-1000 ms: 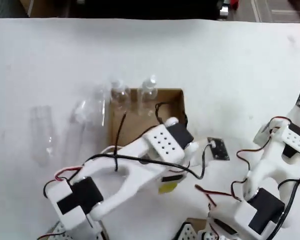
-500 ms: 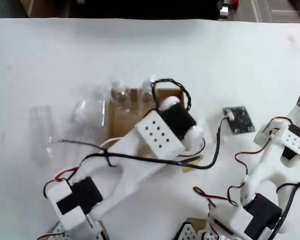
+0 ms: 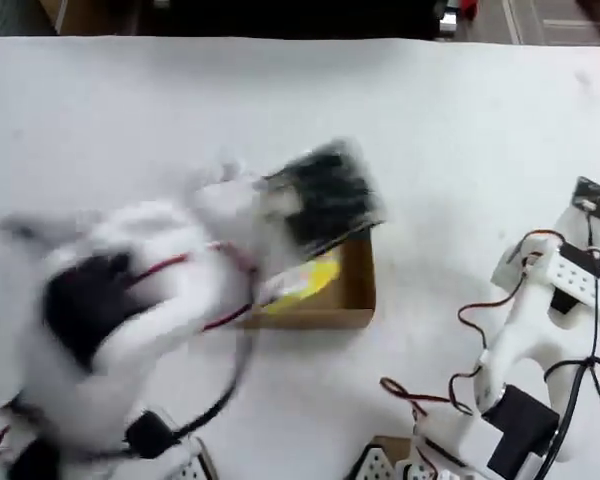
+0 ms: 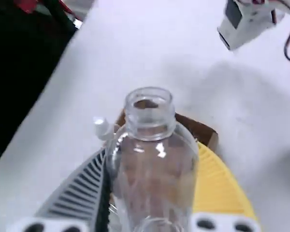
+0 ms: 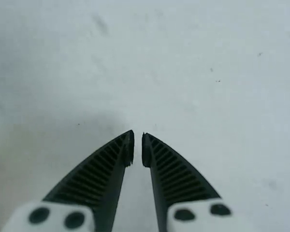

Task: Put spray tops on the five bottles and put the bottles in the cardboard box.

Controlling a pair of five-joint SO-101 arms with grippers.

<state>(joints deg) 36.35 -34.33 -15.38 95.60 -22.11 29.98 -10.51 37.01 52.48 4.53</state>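
While my left pincer (image 4: 152, 151) is clamped on a clear, uncapped bottle (image 4: 149, 121) above the cardboard box (image 4: 199, 131), my right pincer (image 5: 137, 149) hangs with its tips almost together over the desk (image 5: 208, 58).

high: down over table (image 3: 460, 120) | left wrist: close, shares box (image 4: 205, 134) | right wrist: close, faces table

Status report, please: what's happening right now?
Left gripper shut on bottle, no spray top, at box. Right gripper shut, empty, over table. No obstruction seen.
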